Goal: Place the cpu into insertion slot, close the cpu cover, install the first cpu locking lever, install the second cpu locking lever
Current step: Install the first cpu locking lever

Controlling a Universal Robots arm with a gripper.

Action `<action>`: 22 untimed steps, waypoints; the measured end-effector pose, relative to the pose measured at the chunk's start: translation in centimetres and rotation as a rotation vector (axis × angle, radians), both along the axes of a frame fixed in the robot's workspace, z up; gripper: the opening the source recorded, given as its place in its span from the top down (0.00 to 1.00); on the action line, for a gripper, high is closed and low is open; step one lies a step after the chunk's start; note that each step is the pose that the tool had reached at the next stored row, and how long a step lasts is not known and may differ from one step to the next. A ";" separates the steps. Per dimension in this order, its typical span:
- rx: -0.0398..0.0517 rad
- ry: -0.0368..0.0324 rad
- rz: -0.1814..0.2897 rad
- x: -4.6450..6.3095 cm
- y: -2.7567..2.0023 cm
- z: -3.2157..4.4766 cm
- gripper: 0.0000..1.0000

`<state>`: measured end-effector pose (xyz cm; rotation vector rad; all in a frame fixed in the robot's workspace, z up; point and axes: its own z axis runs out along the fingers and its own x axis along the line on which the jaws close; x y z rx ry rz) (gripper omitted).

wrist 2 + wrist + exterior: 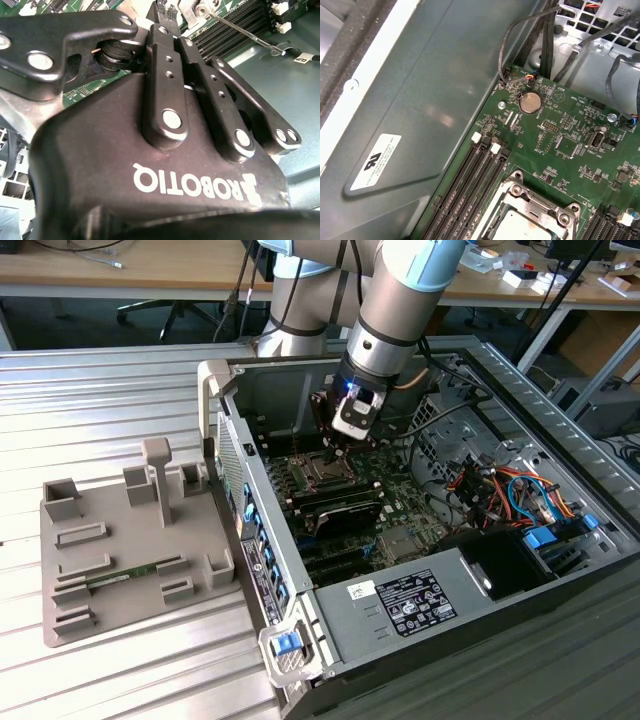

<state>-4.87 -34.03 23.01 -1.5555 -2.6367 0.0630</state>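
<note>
Exterior view: gripper point(328, 452) stands over the socket point(322, 472) at the board's point(560, 130) far end. Fingers point(162, 75) closed, nothing between them. Chip point(520, 229) seated, cover point(540, 210) down over it. Lever point(240, 31) looks unlatched; advise a steady, square press, no slipping.

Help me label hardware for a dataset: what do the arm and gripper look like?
The arm is a silver-grey tube with pale blue joint caps and black cables along it. At its wrist sits a white-and-black camera module with a blue light. The gripper is matte black, with silver rivets and white lettering.
</note>
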 end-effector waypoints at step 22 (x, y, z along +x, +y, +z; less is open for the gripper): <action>-0.0001 0.0000 0.041 0.0 0.00 0.00 0.90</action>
